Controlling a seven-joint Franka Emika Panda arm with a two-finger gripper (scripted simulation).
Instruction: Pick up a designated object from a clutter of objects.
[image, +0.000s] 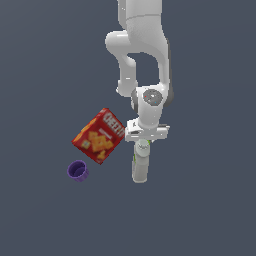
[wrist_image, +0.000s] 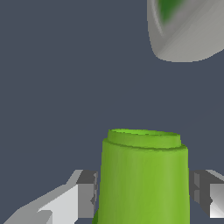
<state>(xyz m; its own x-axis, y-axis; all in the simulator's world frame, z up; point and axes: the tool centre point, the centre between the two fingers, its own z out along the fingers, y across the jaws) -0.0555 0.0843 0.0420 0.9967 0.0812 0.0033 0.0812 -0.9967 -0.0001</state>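
Clamping from both sides, the jaws of the white robot arm's gripper (wrist_image: 143, 193) press their grey pads (wrist_image: 86, 194) against the walls of the small bright lime-green round cup (wrist_image: 144, 179), which stands mouth-down between them in the wrist view. In the exterior view the gripper (image: 144, 145) hangs under the white arm (image: 145, 60), and the cup is mostly hidden from me there. Just beyond the jaws lies a white plastic bottle (image: 140, 165) with a green patch. Toward the exterior view's left, a red Cheez-It cracker box (image: 99, 135) rests tilted on the dark grey desk (image: 210, 210), and a small purple cup (image: 78, 170) stands near its lower corner.
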